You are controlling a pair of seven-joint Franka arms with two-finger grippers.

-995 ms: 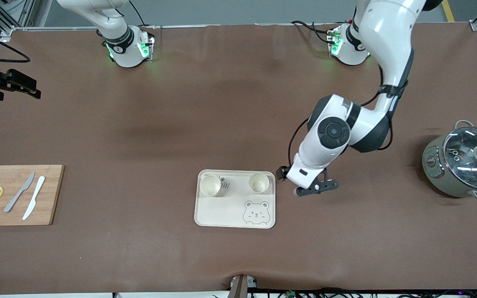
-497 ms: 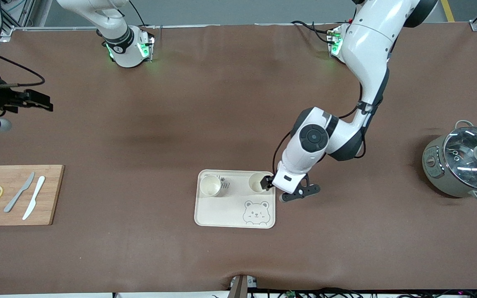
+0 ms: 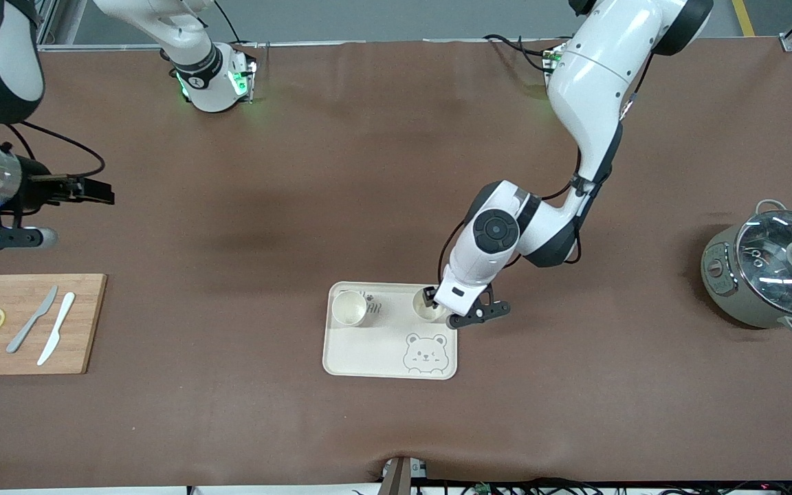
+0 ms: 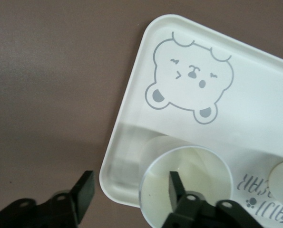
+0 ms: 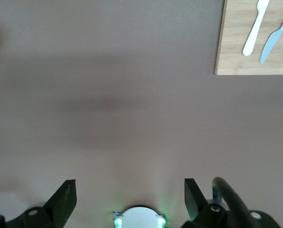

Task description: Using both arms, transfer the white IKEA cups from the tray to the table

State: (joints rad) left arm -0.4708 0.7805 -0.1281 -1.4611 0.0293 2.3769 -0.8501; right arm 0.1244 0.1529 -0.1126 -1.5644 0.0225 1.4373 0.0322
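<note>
L gripper [image 3: 437,307] sits at the cup [image 3: 427,304] on the bear tray [image 3: 391,359], low-center of front view; one finger [image 4: 176,189] inside the rim, other outside past tray edge, jaws apart, no grip yet. 2nd cup [image 3: 349,308] at tray's other upper corner. R gripper [image 3: 97,192] spread wide, over bare table [image 3: 300,172], mid-left of frame, above cutting board [image 3: 25,323].

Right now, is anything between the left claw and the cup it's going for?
Nothing visible. The left claw already straddles the wall of the cup at the tray's left-arm end: one finger inside, one outside. The right claw hangs over bare table.
</note>
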